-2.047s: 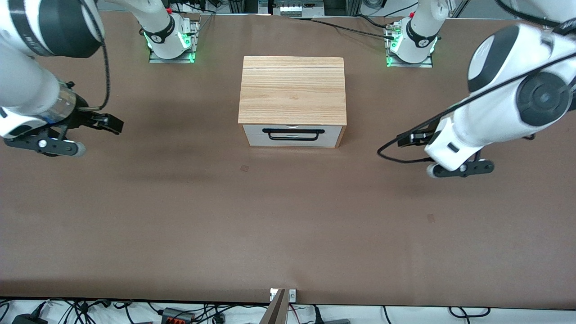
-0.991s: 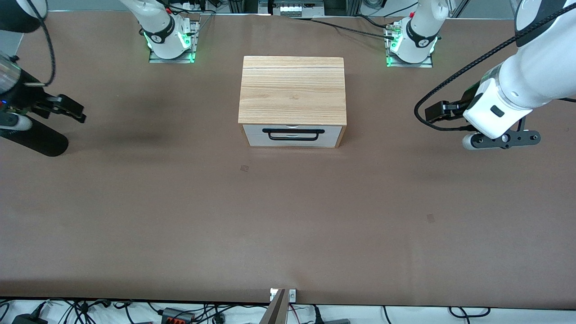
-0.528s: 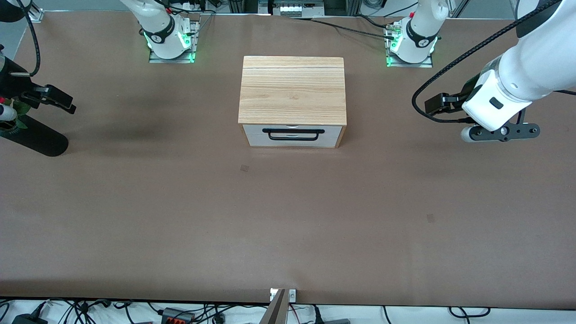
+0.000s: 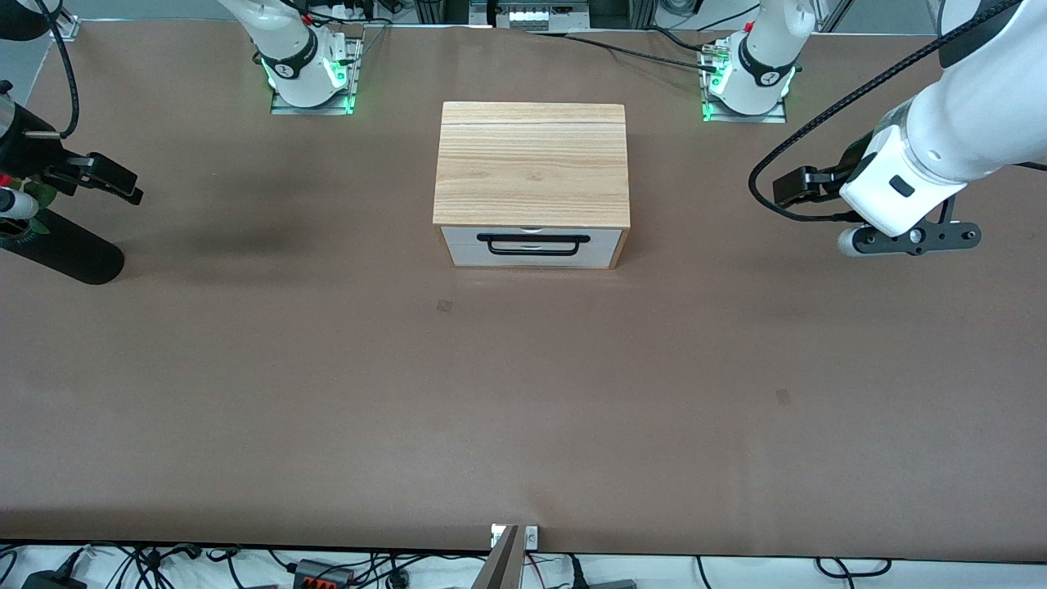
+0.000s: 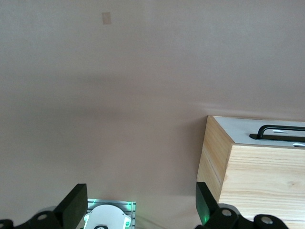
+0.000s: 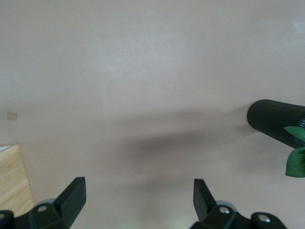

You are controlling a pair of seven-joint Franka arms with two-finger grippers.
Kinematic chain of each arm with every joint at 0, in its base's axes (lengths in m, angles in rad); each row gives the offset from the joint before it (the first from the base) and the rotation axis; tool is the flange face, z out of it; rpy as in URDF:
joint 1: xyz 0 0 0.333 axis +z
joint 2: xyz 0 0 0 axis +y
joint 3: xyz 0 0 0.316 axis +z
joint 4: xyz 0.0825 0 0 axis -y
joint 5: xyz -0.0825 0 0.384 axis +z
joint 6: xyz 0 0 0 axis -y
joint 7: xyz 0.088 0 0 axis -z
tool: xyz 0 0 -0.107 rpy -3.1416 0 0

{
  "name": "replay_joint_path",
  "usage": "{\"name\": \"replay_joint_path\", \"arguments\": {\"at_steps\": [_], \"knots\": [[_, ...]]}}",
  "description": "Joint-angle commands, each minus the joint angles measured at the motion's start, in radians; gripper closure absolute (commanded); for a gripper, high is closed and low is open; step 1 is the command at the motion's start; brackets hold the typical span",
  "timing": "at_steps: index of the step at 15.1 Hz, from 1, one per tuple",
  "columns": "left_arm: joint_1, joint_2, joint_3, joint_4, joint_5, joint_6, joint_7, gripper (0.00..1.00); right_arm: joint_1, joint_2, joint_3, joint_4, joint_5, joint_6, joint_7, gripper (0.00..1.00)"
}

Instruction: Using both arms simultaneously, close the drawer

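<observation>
The light-wood cabinet (image 4: 532, 164) stands mid-table. The drawer (image 4: 532, 246), with its white front and black bar handle (image 4: 533, 243), sits level with the cabinet's front edge. The left wrist view shows the cabinet's side (image 5: 248, 176) and the drawer's front (image 5: 238, 125). My left gripper (image 4: 908, 237) hangs open and empty over bare table toward the left arm's end, well apart from the cabinet; its fingertips stand wide apart (image 5: 138, 191). My right gripper (image 4: 10, 209) is open and empty at the right arm's end of the table (image 6: 138, 183). A cabinet corner (image 6: 12, 179) shows there.
A black ribbed cylinder (image 4: 69, 255) with a green leaf stands on the table below the right gripper, also in the right wrist view (image 6: 276, 125). The arm bases (image 4: 307, 74) (image 4: 748, 78) stand with green lights. Brown tabletop (image 4: 523, 393) stretches toward the front camera.
Over two seconds both arms swung outward from beside the cabinet toward the table's ends and the left one rose. In the last half second they barely moved. The drawer looks the same.
</observation>
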Motion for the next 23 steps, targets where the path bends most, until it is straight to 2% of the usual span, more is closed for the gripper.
{"name": "replay_joint_path", "arguments": {"at_steps": [1, 3, 6, 9, 10, 14, 23], "knots": [[0.006, -0.158, -0.007, -0.221, 0.026, 0.138, 0.1, 0.0, -0.003, 0.008, 0.009, 0.028, 0.017, -0.015, -0.016, 0.0], [0.012, -0.183, 0.007, -0.262, 0.032, 0.172, 0.214, 0.0, 0.0, 0.016, 0.009, 0.039, 0.015, -0.015, -0.013, 0.0], [0.084, -0.199, -0.002, -0.31, 0.032, 0.207, 0.294, 0.0, 0.0, 0.019, 0.009, 0.039, 0.017, -0.015, -0.013, 0.0], [0.087, -0.334, -0.002, -0.506, 0.031, 0.327, 0.318, 0.0, 0.0, 0.018, 0.009, 0.039, 0.017, -0.015, -0.013, 0.0], [0.088, -0.354, -0.001, -0.537, 0.029, 0.344, 0.318, 0.0, 0.0, 0.018, 0.009, 0.039, 0.017, -0.016, -0.013, 0.0], [0.092, -0.351, 0.001, -0.534, 0.031, 0.338, 0.384, 0.0, 0.008, 0.018, 0.009, 0.039, 0.017, -0.016, -0.011, 0.0], [0.092, -0.348, 0.007, -0.534, 0.023, 0.318, 0.378, 0.0, 0.009, 0.016, 0.009, 0.039, 0.017, -0.018, -0.006, 0.0]]}}
